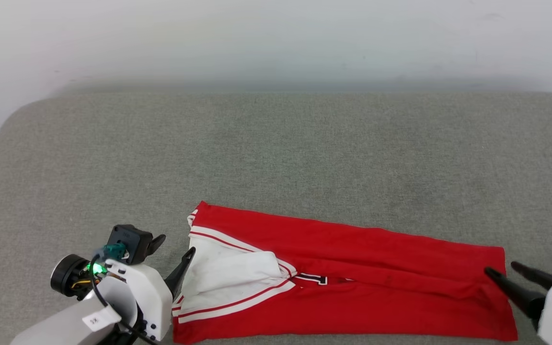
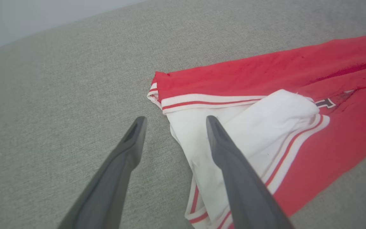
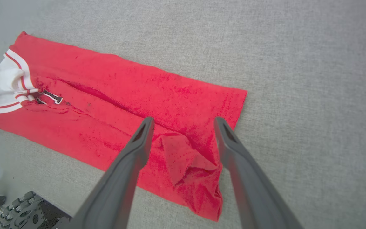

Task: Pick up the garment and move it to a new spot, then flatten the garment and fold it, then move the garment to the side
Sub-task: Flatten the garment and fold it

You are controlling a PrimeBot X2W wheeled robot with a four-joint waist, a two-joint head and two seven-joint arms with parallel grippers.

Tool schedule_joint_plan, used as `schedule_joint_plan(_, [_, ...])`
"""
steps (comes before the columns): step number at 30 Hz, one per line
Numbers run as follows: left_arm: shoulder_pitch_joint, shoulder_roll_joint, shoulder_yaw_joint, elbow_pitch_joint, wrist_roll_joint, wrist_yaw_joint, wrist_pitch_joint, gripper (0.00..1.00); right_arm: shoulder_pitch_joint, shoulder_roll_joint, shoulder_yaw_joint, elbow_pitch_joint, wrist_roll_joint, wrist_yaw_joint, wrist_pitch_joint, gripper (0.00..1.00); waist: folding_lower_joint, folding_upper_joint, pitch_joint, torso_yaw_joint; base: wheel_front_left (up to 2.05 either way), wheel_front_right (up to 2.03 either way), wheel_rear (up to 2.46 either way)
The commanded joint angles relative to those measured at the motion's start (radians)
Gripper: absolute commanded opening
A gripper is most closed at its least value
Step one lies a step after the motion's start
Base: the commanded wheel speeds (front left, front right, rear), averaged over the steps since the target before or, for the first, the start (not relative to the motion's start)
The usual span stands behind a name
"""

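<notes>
At the sleeve end of the shirt [image 1: 352, 249], left gripper [image 2: 175, 119], spread wide, empty. At the hem end, right gripper [image 3: 184, 119], equally wide, empty, straddling a rumpled corner. Shirt folded lengthwise, grey cushion [image 1: 276, 143] beneath; lettering mostly hidden in the fold.

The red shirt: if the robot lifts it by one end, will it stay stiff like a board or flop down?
Probably flop: the shirt lies in soft folds, and its corner is bunched. Lifted by one end, it would likely droop and come unfolded. It lies thin and flat on the grey fabric surface, so probably light and won't roll.
</notes>
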Motion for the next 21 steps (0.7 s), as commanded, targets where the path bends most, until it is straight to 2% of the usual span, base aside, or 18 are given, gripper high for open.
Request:
schedule_joint_plan(1, [0.027,-0.003,0.009,-0.012,0.030,0.049,-0.051,1.00,0.018,-0.018,-0.036,-0.033,0.050,-0.001,0.015,1.00,0.0000,-0.0001,-0.014,0.005,0.00,0.00,0.00])
schedule_joint_plan(5, [0.052,-0.020,0.063,-0.039,0.060,0.148,-0.130,1.00,0.043,-0.055,-0.120,-0.075,0.129,-0.001,0.054,1.00,0.0000,-0.0001,-0.018,0.017,0.00,0.00,0.00])
schedule_joint_plan(8, [0.077,-0.038,0.121,-0.049,0.098,0.216,-0.149,1.00,0.057,-0.067,-0.183,-0.056,0.176,-0.001,0.099,1.00,0.0000,-0.0001,-0.013,0.026,0.00,0.00,0.00])
schedule_joint_plan(13, [0.164,-0.100,0.312,-0.106,0.242,0.328,-0.154,1.00,0.081,-0.055,-0.230,0.007,0.224,-0.001,0.204,1.00,0.0000,-0.0001,0.014,0.055,0.00,0.00,0.00])
schedule_joint_plan(17, [0.256,-0.169,0.464,-0.144,0.368,0.352,-0.153,1.00,0.090,-0.018,-0.244,0.049,0.232,-0.001,0.237,1.00,0.0000,-0.0001,0.037,0.085,0.00,0.00,0.00])
schedule_joint_plan(21, [0.340,-0.238,0.587,-0.162,0.490,0.330,-0.153,1.00,0.085,0.020,-0.242,0.098,0.223,-0.001,0.256,1.00,0.0000,-0.0001,0.056,0.111,0.00,0.00,0.00])
